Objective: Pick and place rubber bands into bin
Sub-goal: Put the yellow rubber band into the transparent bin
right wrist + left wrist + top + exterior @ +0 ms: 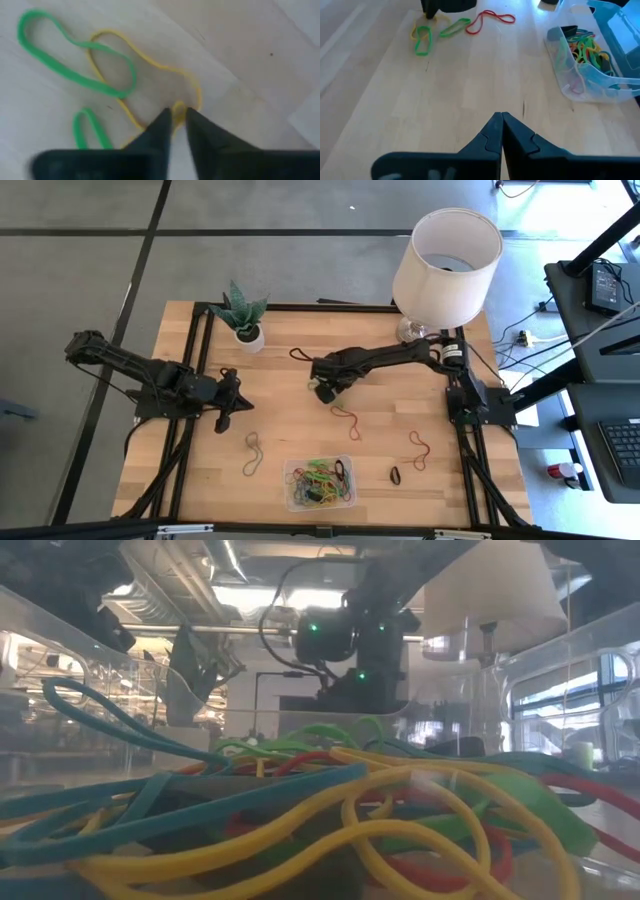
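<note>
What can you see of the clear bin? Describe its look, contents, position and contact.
The bin is a small, shallow rectangular tub of clear plastic with rounded corners. It sits flat on the wooden table near its front edge, about midway between the two arms. A tangled heap of rubber bands in yellow, green, red, orange and black lies inside. No gripper touches it. Loose bands lie on the table to either side.

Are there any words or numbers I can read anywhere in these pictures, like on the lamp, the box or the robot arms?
None can be read.
Lamp shade: plain white.
Bin: clear plastic, no label showing.
Left gripper and right gripper: plain black.
</note>
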